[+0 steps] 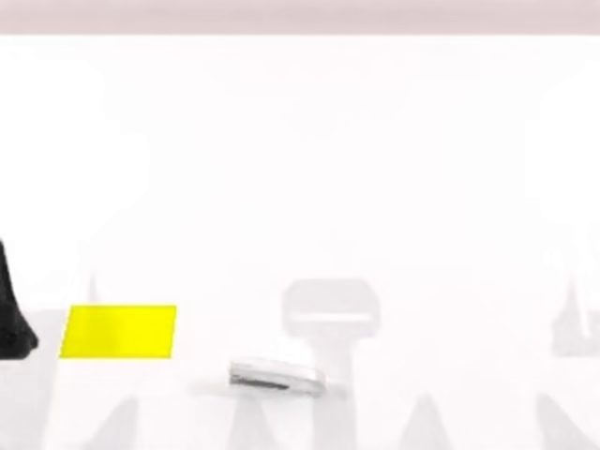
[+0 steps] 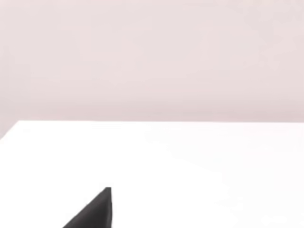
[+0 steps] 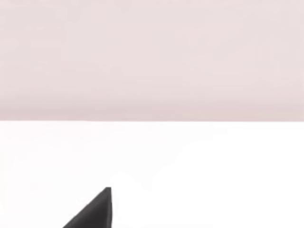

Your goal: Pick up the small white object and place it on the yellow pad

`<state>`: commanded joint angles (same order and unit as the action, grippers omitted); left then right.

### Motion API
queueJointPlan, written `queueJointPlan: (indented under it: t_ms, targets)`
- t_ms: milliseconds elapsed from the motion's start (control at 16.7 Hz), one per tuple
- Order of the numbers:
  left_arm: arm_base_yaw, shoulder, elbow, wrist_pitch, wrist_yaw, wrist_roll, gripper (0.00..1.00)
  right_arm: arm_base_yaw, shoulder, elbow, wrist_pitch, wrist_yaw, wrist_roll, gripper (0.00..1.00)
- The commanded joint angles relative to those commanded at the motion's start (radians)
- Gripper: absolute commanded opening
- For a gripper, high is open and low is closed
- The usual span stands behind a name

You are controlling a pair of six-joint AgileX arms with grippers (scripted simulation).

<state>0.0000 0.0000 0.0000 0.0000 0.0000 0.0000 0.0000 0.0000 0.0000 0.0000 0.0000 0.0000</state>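
Note:
The small white object lies flat on the white table near the front edge, a little left of the middle, its dark slit facing the front. The yellow pad lies flat to its left, a short gap away, with nothing on it. My left arm shows as a black shape at the table's far left edge, just left of the pad. In the left wrist view only a dark tip of the left gripper shows over bare table. The right wrist view shows the same of the right gripper. Neither holds anything that I can see.
A pale grey T-shaped shadow falls on the table just behind the white object. Fainter shadows lie along the front edge and at the far right. The table's back edge meets a pinkish wall.

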Motion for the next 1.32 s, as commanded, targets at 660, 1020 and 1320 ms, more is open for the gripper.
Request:
queueJointPlan:
  t_ms: [660, 1020, 1320]
  targets:
    - [-0.230, 0.474, 0.399, -0.325, -0.001, 0.243, 1.00, 0.000, 0.000, 0.000, 0.000, 0.000, 0.000, 1.00]
    - [-0.483, 1.084, 0.829, -0.696, -0.003, 0.513, 1.00, 0.000, 0.000, 0.000, 0.000, 0.000, 0.000, 1.00]
    - [-0.671, 1.492, 1.148, -0.967, -0.003, 0.711, 1.00, 0.000, 0.000, 0.000, 0.000, 0.000, 0.000, 1.00]
